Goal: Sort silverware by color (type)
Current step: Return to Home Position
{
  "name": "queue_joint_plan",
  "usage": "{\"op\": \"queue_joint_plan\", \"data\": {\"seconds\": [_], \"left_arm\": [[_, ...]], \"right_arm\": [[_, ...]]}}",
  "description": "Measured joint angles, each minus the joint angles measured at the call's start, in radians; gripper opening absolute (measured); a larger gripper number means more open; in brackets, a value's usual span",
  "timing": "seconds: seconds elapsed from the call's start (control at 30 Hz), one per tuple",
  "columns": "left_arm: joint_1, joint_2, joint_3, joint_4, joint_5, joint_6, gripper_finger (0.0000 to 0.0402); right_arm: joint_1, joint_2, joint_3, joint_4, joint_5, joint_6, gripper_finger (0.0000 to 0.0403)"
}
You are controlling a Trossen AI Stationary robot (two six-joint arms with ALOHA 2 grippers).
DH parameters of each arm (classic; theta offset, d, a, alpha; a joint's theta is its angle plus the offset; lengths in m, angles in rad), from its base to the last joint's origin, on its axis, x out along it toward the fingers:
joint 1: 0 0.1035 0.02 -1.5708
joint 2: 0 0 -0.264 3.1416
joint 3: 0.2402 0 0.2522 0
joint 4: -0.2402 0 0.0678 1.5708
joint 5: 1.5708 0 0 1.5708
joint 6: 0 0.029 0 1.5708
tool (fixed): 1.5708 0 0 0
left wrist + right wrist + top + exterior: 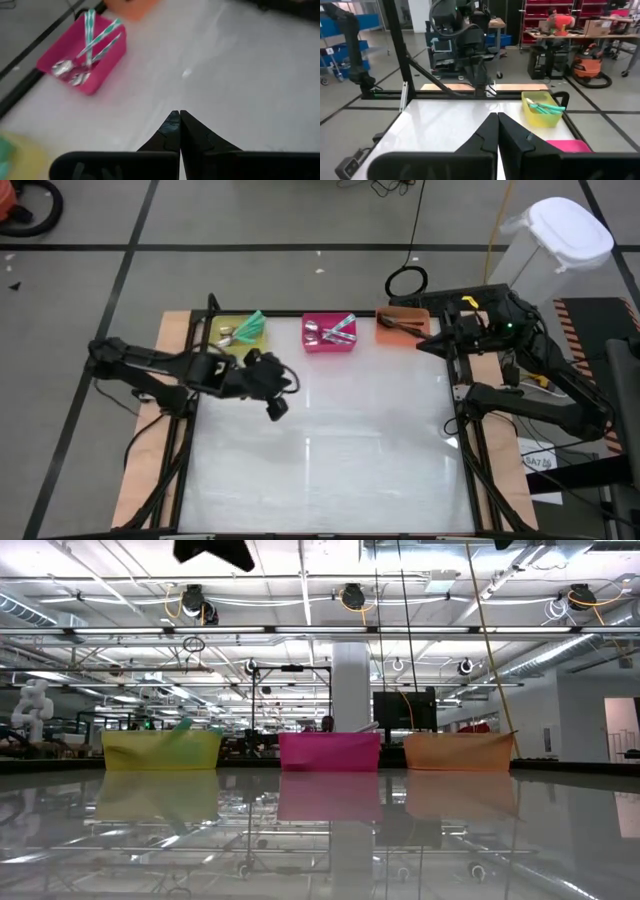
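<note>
3 bins: yellow bin [160,751], pink bin [330,752], orange bin [460,752]; 3 spoons [101,37] in pink. Left gripper [277,410] tips pressed together, spoons well apart at its 1 o'clock from above. Right gripper [497,119] tips likewise pressed together.

Bright, even light comes down from the white ceiling [420,560] overhead. The glossy worktop [340,450] returns it as pale glare streaks, and in the low view it mirrors the yellow bin [160,750], pink bin [329,751] and orange bin [459,751] at the far edge. Shadows on it are faint and soft-edged. The spoons [85,45] glint.
</note>
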Motion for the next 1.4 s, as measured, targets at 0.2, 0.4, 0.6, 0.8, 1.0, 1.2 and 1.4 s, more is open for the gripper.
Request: {"op": "queue_joint_plan", "data": {"seconds": [0.2,0.4,0.6,0.8,1.0,1.2,1.4], "left_arm": [[-0.021,-0.203,-0.332,0.249,-0.015,-0.044,0.0000],[0.012,-0.357,-0.544,0.350,0.006,-0.014,0.0000],[0.079,-0.477,-0.651,0.355,0.053,0.010,0.0000],[0.104,-0.518,-0.692,0.329,0.060,0.038,0.0000],[0.101,-0.513,-0.692,0.339,0.052,0.045,0.0000],[0.102,-0.511,-0.783,0.567,0.025,0.113,0.0000],[0.101,-0.511,-0.943,0.761,0.048,0.111,0.0000]], "right_arm": [[0.000,-0.007,-0.122,0.116,0.005,0.018,0.0000],[0.000,-0.029,-0.297,0.227,0.113,-0.016,0.0000],[0.000,-0.070,-0.513,0.417,0.203,-0.051,0.0000],[0.041,-0.090,-0.735,0.665,0.206,0.038,0.0000],[0.113,-0.123,-0.814,0.755,0.210,0.037,0.0000],[0.167,-0.151,-0.833,0.744,0.212,-0.044,0.0000],[0.187,-0.150,-0.891,0.732,0.214,-0.020,0.0000]]}}
